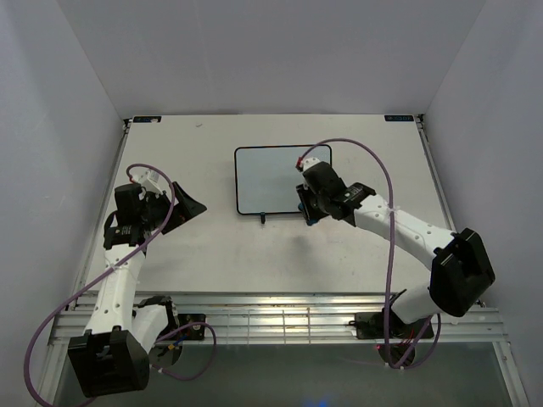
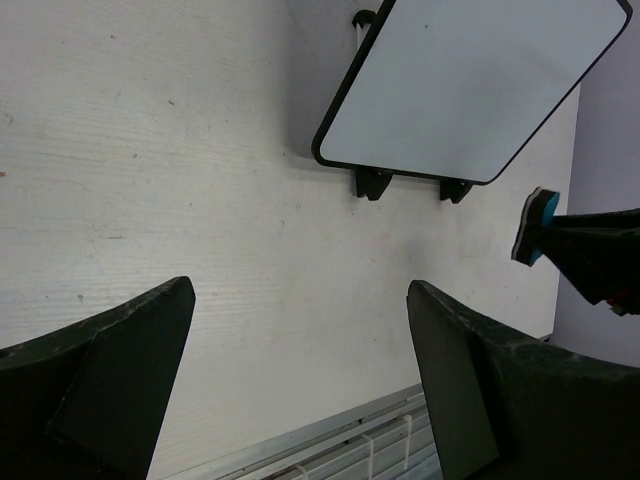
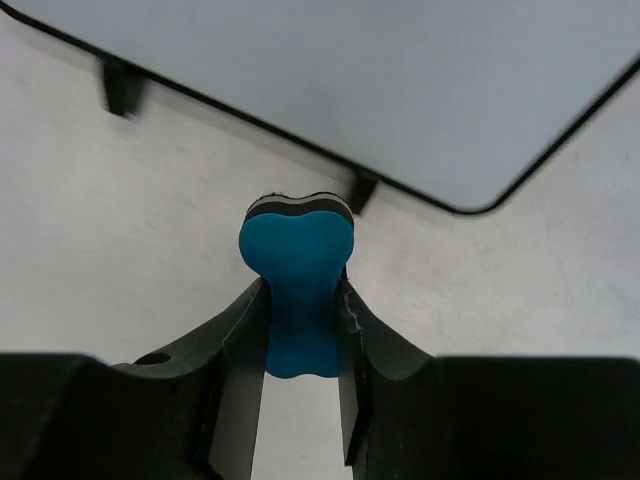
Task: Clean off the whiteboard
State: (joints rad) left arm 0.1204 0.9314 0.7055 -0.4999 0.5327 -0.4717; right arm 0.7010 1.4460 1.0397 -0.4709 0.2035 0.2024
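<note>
The whiteboard [image 1: 270,180] stands at the table's middle back, white with a thin black frame, and its face looks blank. It also shows in the left wrist view [image 2: 470,85] and the right wrist view [image 3: 380,80]. My right gripper [image 1: 307,203] is shut on a blue bone-shaped eraser [image 3: 297,290] and holds it just off the board's near right corner, apart from the board. The eraser also shows in the left wrist view [image 2: 535,227]. My left gripper [image 1: 188,206] is open and empty over the table at the left.
The board rests on small black feet [image 2: 373,183] of a wire stand. A metal rail [image 1: 280,318] runs along the table's near edge. White walls [image 1: 51,127] close in the left, back and right sides.
</note>
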